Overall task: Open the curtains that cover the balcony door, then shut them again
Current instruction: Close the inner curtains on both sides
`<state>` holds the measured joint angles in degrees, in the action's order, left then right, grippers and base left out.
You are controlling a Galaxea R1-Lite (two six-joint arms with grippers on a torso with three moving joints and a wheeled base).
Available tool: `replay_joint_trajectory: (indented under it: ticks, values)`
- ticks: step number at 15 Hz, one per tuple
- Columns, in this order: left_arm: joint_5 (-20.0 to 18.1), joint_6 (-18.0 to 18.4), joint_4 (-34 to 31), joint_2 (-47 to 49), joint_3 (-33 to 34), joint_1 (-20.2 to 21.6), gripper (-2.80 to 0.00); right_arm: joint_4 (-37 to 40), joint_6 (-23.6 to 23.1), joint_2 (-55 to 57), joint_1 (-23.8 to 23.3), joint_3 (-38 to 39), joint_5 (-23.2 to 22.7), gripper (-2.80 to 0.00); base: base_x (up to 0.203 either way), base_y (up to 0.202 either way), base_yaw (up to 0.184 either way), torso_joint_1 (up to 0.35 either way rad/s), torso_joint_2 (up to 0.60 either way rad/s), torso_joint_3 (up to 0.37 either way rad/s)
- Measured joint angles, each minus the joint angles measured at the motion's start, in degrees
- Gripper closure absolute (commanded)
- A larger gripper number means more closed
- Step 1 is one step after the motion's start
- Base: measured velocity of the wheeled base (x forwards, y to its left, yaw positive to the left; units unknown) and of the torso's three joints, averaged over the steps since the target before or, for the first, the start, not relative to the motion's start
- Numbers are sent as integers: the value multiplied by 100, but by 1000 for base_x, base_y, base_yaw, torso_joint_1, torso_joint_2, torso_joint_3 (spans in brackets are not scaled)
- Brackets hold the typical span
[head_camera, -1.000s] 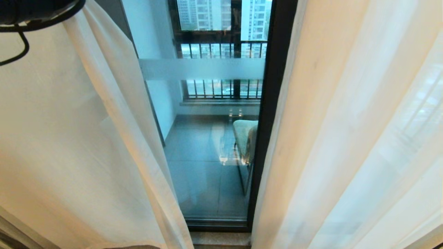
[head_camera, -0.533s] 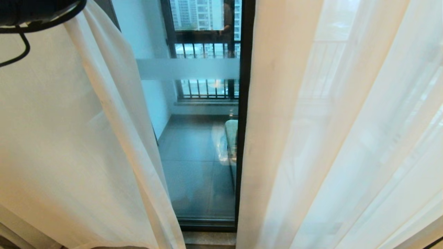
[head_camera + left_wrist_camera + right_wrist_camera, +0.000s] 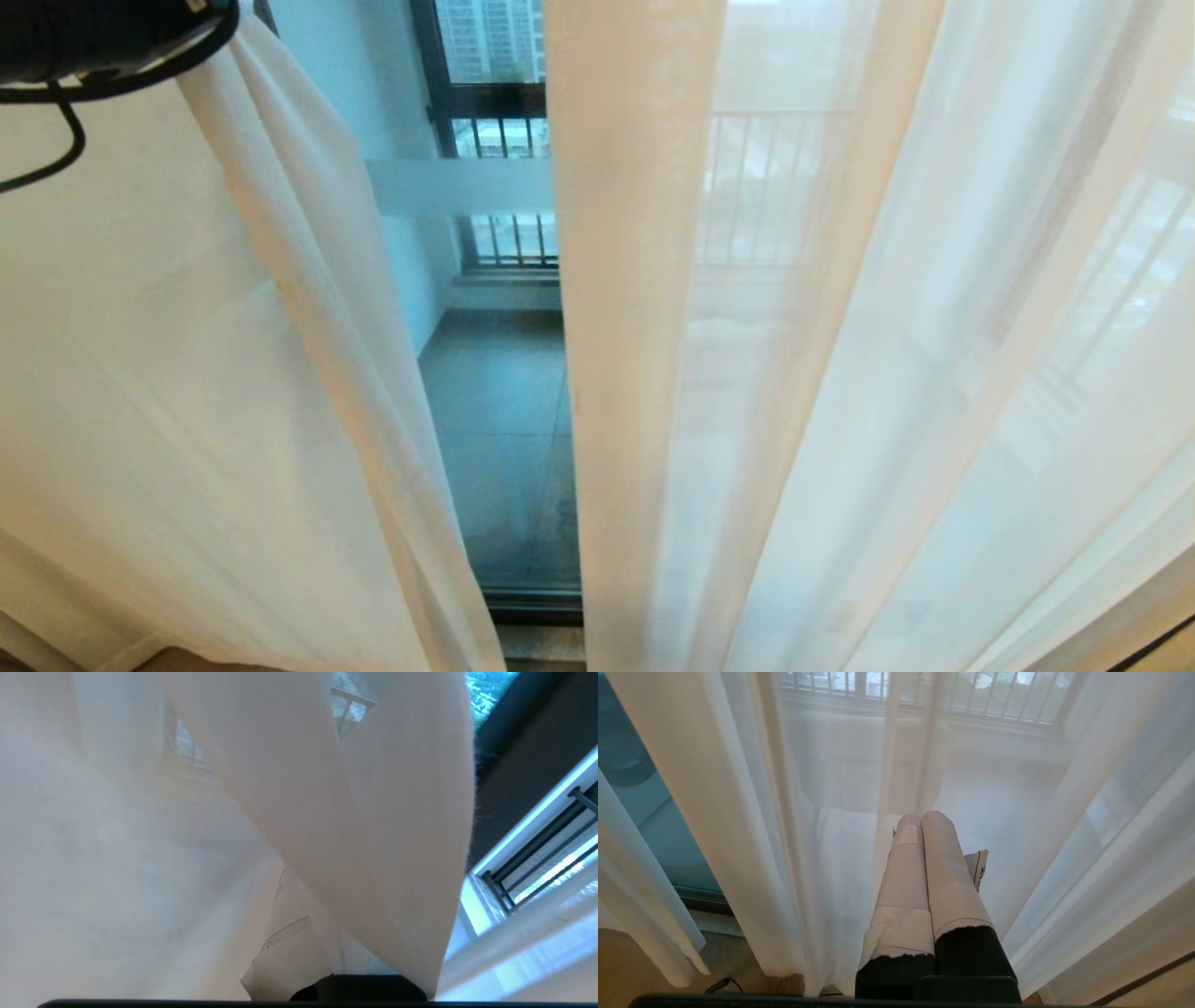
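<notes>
Left gripper [image 3: 299,947] (probably clamped) amid curtains [image 3: 280,373]

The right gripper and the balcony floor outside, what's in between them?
In the right wrist view, the sheer white curtain hangs just beyond the right gripper, whose fingers are pressed together. The balcony floor shows hazily through it.

Soft daylight glows through the sheer curtains [image 3: 840,373] from outside; close fabric in the left wrist view blurs.
</notes>
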<state>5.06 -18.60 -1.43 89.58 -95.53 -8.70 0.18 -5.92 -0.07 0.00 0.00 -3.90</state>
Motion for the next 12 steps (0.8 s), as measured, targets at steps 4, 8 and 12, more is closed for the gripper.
replay_joint_trajectory:
  ticks: [4,8,12]
  values:
    - [-3,-9,-2,-35,21,6,0,-3,0,0,-2,0,-1,0,0,-23,-1,1,1,2]
    - [-11,-9,57,-49,-34,-33,0,2,2,0,0,0,-1,0,0,0,0,0,0,0]
    - [-10,2,267,-24,-264,-447,0,-2,2,0,0,0,-4,0,0,0,0,0,0,0]
